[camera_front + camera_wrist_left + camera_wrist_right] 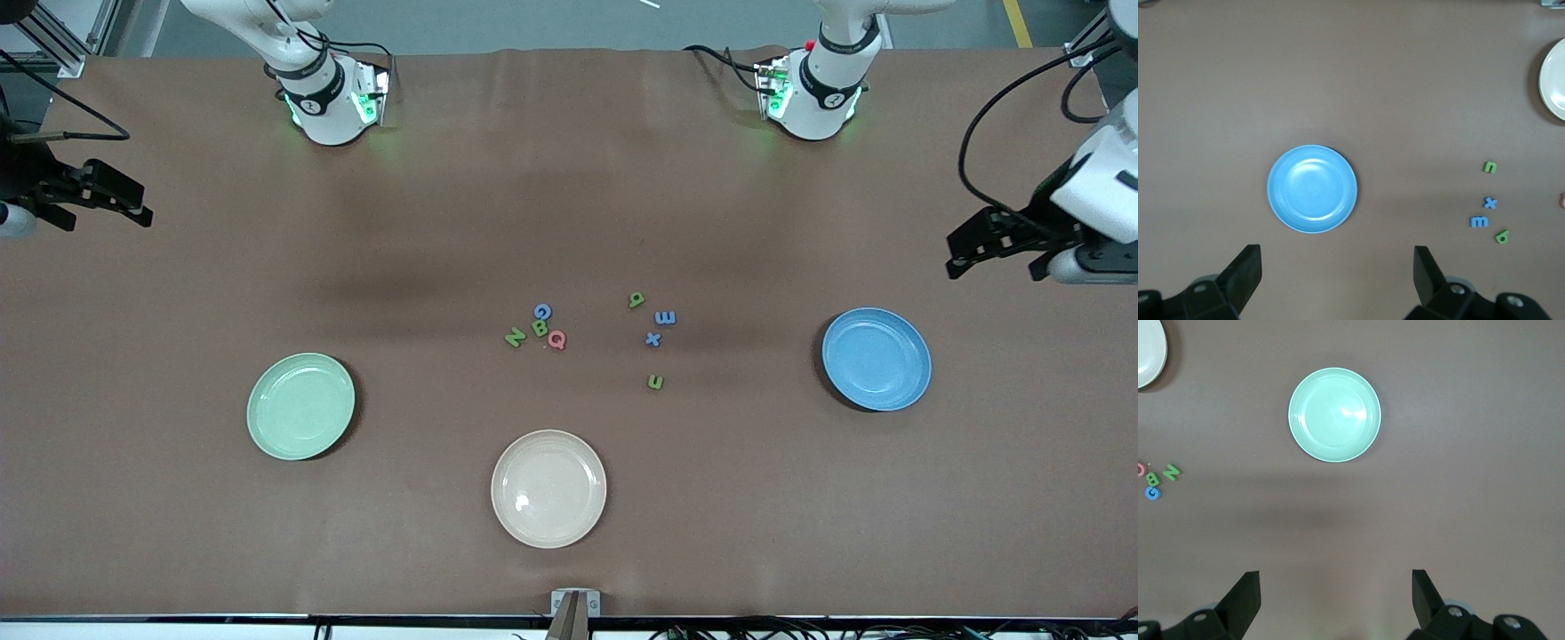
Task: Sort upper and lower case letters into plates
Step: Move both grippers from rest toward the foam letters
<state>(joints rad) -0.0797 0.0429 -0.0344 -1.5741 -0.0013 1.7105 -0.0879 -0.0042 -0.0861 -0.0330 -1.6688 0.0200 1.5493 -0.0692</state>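
Note:
Upper case letters lie grouped mid-table: green N (515, 337), green B (539, 328), blue G (542, 311), pink Q (556, 340). Toward the left arm's end lie a green b (636, 300), blue m (665, 317), blue x (653, 339) and green n (655, 381). The mint plate (300, 406) and the blue plate (876, 358) hold nothing. My right gripper (133, 203) hangs open high over the right arm's end of the table, looking down on the mint plate (1334, 415). My left gripper (953, 256) hangs open over the left arm's end, with the blue plate (1312, 189) below it.
A cream plate (548, 488) sits nearer the front camera than the letters, holding nothing. Brown cloth covers the table. Both arm bases stand along the table edge farthest from the front camera.

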